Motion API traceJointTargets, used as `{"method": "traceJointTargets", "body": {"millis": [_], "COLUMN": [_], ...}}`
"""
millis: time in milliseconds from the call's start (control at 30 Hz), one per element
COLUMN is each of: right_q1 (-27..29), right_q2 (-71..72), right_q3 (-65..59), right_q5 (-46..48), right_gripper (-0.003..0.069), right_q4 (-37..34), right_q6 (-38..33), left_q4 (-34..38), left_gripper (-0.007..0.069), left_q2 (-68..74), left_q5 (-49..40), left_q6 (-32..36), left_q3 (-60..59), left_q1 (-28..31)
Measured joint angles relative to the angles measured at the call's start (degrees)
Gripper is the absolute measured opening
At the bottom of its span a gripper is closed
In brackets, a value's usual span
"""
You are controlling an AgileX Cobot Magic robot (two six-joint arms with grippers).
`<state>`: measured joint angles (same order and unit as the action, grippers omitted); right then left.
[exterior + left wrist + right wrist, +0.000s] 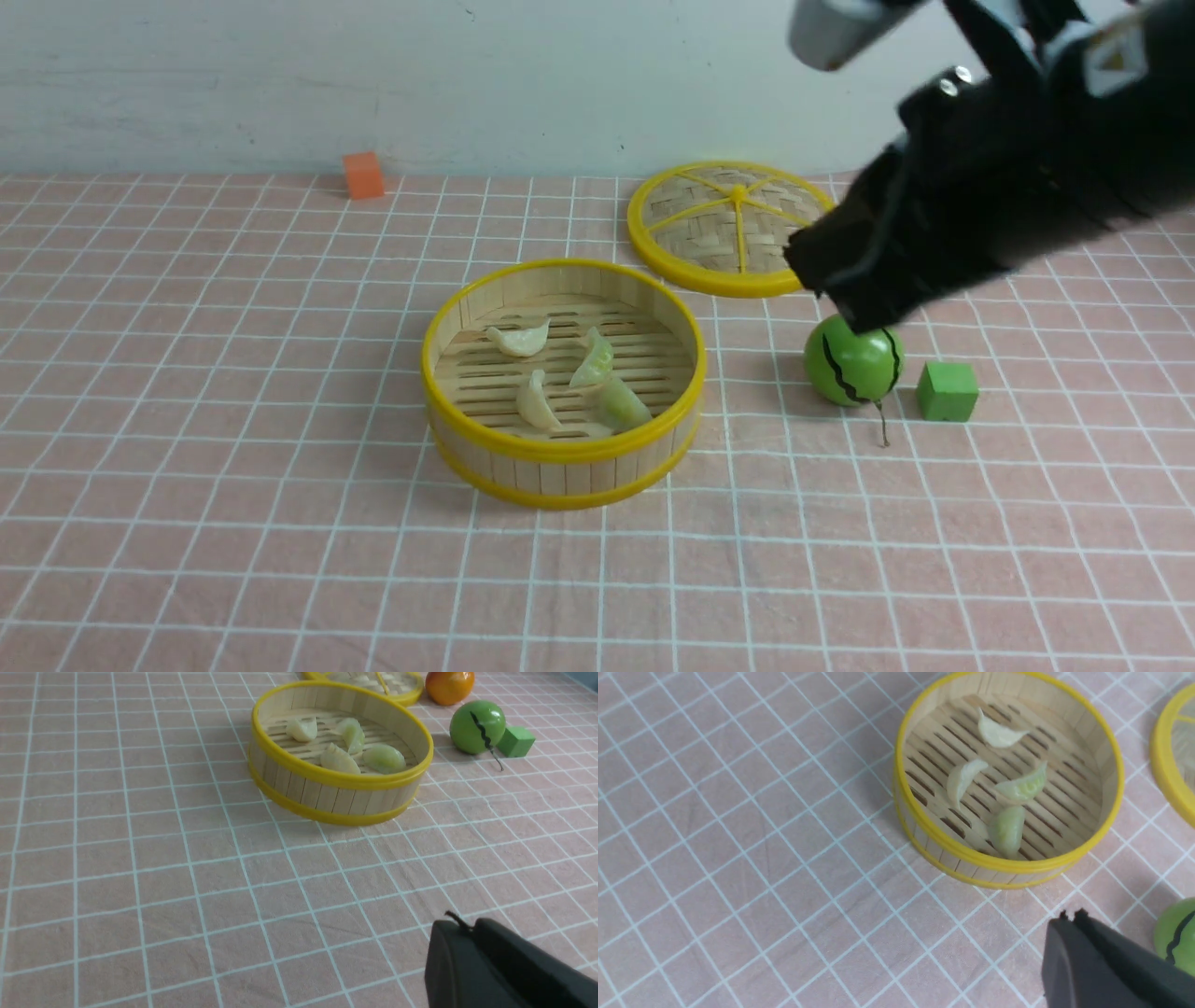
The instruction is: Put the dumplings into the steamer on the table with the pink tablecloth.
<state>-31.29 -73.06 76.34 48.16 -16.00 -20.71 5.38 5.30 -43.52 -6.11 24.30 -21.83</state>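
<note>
The steamer [560,450] stands mid-table on the pink tablecloth [233,420]. Several dumplings lie on its slatted floor: a cream one [520,340] at the back, a greenish one [596,362], a cream one [535,401] and a green one [621,403] at the front. My right gripper [826,285] hangs shut and empty above the table, right of the steamer [1008,864] and over a green ball; its tips [1070,915] are pressed together. My left gripper [460,926] is shut with nothing in it, high over bare cloth, well short of the steamer [336,781].
The woven lid [731,227] lies flat behind the steamer to the right. A green ball [852,366] and a green cube [948,390] sit right of the steamer. An orange cube [363,175] is at the far left by the wall. An orange ball [449,686] lies near the lid.
</note>
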Motion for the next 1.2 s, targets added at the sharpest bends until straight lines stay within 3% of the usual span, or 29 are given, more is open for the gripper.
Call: {"method": "traceJointTargets", "body": {"millis": [333,567,900,1200], "right_q1": [0.0,0.0,0.0,0.0], "right_q2": [23.9,32.5,34.1,34.6], "right_q3": [-21.5,-25.0,-25.1,-27.4], "right_q5": [-10.9,-6.8,1.8,0.0], "right_gripper": [-0.0018,-0.0015,-0.001,-0.001], "right_q4": [-9.6,-10.2,-10.1,-8.3], "right_q6": [-7.1,-7.3,-7.3,-7.3], "left_q4": [0.2,0.2,0.3,0.3], "left_gripper": [0.005,0.0057,0.0071,0.0071], "left_q2": [0.0,0.0,0.0,0.0], "left_q5": [-0.3,-0.3,-0.3,-0.3], "left_q6": [0.0,0.0,0.0,0.0], "left_q3": [-0.5,-0.5,-0.5,-0.5], "left_q1": [0.0,0.0,0.0,0.0]}}
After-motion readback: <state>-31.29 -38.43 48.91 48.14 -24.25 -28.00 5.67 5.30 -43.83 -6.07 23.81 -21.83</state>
